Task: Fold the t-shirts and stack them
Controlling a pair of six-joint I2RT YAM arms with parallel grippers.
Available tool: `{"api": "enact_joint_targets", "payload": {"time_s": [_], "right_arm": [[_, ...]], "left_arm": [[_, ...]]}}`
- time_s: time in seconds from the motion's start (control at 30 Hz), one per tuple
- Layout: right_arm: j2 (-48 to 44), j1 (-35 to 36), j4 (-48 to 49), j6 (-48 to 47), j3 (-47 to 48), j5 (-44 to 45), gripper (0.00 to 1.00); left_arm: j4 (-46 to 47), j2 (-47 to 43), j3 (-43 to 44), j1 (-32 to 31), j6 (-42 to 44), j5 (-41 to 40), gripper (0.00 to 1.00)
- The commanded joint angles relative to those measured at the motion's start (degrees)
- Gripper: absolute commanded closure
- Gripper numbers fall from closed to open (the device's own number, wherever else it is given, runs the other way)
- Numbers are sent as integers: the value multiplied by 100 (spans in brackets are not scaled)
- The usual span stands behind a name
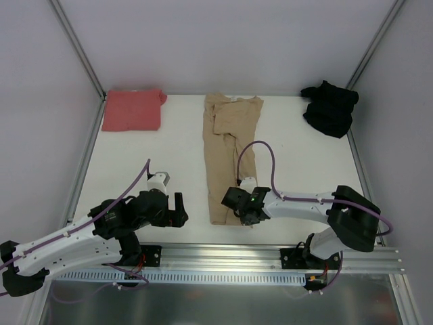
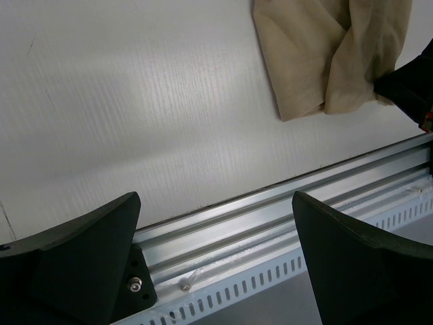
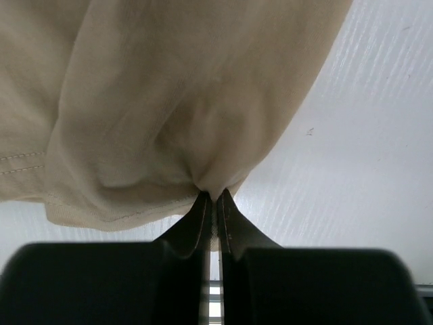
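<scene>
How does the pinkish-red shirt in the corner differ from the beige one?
The salmon-red cloth t-shirt is folded into a compact rectangle; the tan-beige cloth t-shirt lies as a long, narrow strip. The red one lies untouched; the right gripper is shut on the beige one's near end. Both rest on the white table.

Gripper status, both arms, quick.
Left gripper: open, holding nothing.
Right gripper: shut on the near end of the tan t-shirt.
</scene>
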Motion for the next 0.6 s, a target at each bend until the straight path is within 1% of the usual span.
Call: {"api": "enact_joint_targets", "payload": {"time_s": [0.0, 0.17, 0.27, 0.3, 0.37, 0.4, 0.43, 0.47, 0.5, 0.53, 0.57], "right_arm": [[69, -37, -328, 91, -104, 251, 100], [-177, -72, -637, 99, -218, 436, 100], [-362, -72, -602, 126, -350, 419, 100], [-405, -81, -593, 126, -402, 401, 100], [-406, -81, -541, 135, -438, 383, 100], [-397, -72, -523, 135, -429, 375, 100], [-388, -81, -497, 135, -438, 331, 100], [-371, -81, -444, 135, -429, 313, 99], [-362, -72, -409, 117, -429, 304, 100], [-345, -72, -383, 117, -403, 278, 99], [-327, -81, -348, 100, -394, 269, 99]], "left_arm": [[-59, 39, -21, -80, -69, -85, 1], [11, 57, -47, -80, -69, -50, 1], [449, 101, -222, -80, -34, 99, 1], [1017, 118, -458, -80, -25, 178, 1], [1774, 259, -766, -80, 19, 528, 1], [2196, 320, -1107, -80, 10, 643, 1], [3183, 460, -1328, -71, -103, 758, 2], [3706, 566, -1539, -80, -165, 837, 1], [4242, 706, -1950, -80, -235, 995, 1], [5231, 1064, -2120, -71, -419, 1048, 1], [5650, 1303, -2348, -71, -499, 1092, 1]]}}
